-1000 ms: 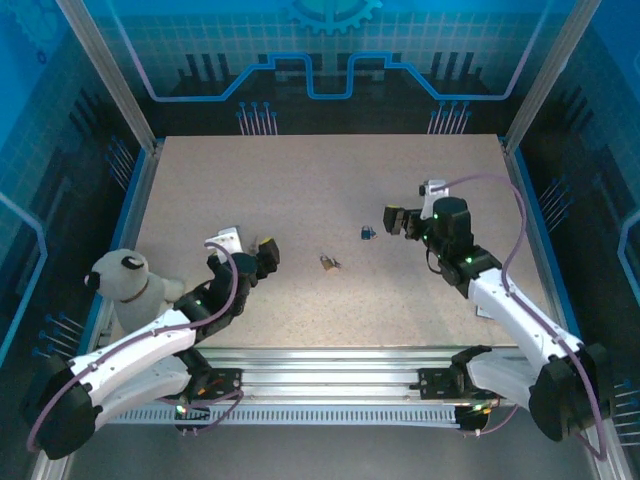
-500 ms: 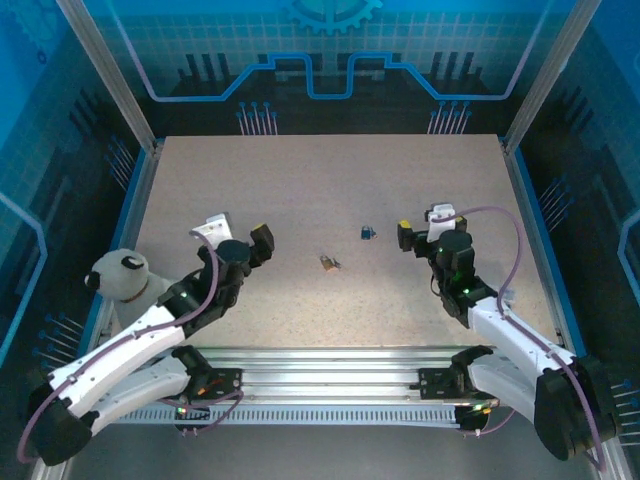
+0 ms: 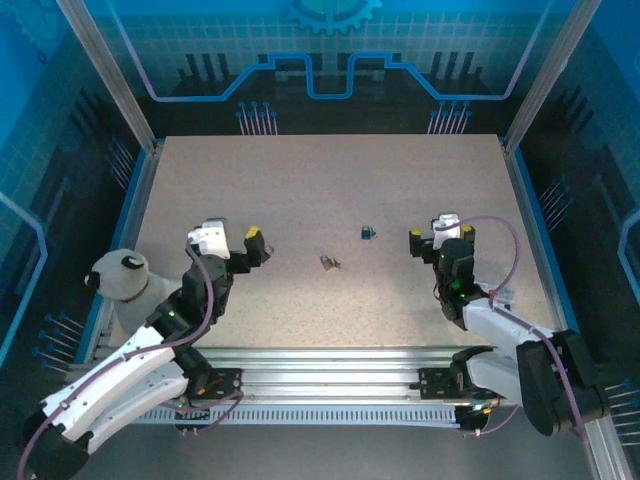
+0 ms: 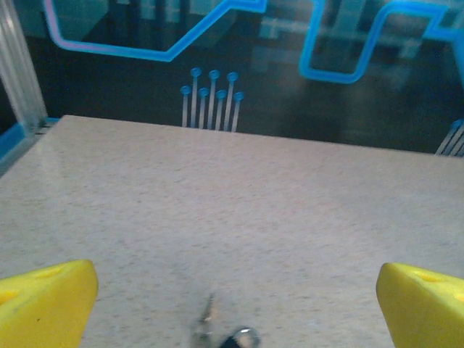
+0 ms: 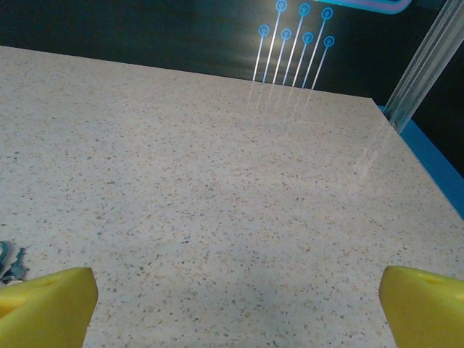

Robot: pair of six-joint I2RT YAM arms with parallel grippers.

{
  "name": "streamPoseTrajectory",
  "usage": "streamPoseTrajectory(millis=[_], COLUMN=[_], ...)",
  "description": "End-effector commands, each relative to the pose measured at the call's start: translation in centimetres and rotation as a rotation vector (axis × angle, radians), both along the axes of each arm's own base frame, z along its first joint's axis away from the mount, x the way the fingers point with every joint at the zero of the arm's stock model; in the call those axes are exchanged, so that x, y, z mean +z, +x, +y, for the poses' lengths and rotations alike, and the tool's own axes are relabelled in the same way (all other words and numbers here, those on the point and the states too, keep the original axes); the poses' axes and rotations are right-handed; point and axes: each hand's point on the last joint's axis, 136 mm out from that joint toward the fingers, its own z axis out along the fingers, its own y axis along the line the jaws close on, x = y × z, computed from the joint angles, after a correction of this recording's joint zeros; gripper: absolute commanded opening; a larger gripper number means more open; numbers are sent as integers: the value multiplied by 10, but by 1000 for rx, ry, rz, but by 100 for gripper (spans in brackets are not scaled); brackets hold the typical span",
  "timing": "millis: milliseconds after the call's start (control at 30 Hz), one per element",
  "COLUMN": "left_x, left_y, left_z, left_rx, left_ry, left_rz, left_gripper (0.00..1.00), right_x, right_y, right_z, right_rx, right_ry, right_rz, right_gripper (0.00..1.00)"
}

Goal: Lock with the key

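A small brass-coloured lock (image 3: 328,262) lies on the speckled table (image 3: 320,180) near the middle. Up and to the right of it lies a small blue lock (image 3: 367,233). My left gripper (image 3: 230,243) hangs to the left of the lock, open and empty, its yellow fingertips (image 4: 43,301) wide apart. In the left wrist view a blurred small metal piece with a shiny ring (image 4: 217,330) lies low between them. My right gripper (image 3: 440,234) is to the right of the blue lock, open with nothing in it. The blue lock (image 5: 13,264) shows at the left edge beside one yellow fingertip (image 5: 43,304).
A panda plush (image 3: 125,280) sits at the table's left edge beside the left arm. Aluminium posts (image 3: 105,75) and dark blue walls close in the table. The back wall carries blue pins (image 4: 212,94).
The left gripper has swung left, away from the lock. The right gripper has drawn back right and nearer, away from the blue lock. Both stayed open; the locks have not moved.
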Motion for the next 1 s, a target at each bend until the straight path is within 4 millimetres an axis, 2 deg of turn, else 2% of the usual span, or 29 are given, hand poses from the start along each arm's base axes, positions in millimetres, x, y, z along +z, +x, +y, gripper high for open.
streamPoseTrajectory(millis=[0,100,300,500,667,867,967], left_x=[-8,-22,-37,-48,-55,-58,-67], left_y=[8,13,19,21,26,36,43], left_z=[19,33,47,68,70,76,77], left_rx=[53,92,143,242,235,238,214], left_ry=[53,68,119,66,70,113,141], left_rz=[-2,14,48,68,93,117,147], left_gripper=[99,99,99,99,99,99,99], right_x=[7,-4,-4,-10,-28,-38,-38], right_y=[9,11,17,24,33,49,50], right_z=[-9,-13,-18,-12,1,-8,-9], right_rx=[-32,-50,-63,0,73,15,15], right_ry=[-2,-9,-3,26,7,16,26], right_rz=[-50,-49,-61,-102,-107,1,3], right_gripper=[100,100,100,100,100,100,100])
